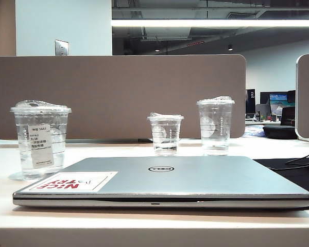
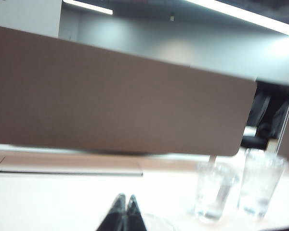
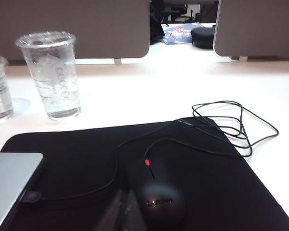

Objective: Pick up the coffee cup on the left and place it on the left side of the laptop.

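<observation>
The coffee cup, clear with a lid and a white printed label, stands upright on the white desk just beyond the laptop's left edge. The silver Dell laptop lies closed, with a "NICE TRY" sticker on its lid; its corner shows in the right wrist view. Neither gripper shows in the exterior view. My left gripper is shut and empty above the bare desk, and a faint clear curved rim beside its tips is too blurred to name. My right gripper is shut and empty over the black mouse pad.
A short clear cup and a taller clear cup stand behind the laptop. A black mouse with a looped cable lies on the pad to the laptop's right. A grey divider panel closes the back of the desk.
</observation>
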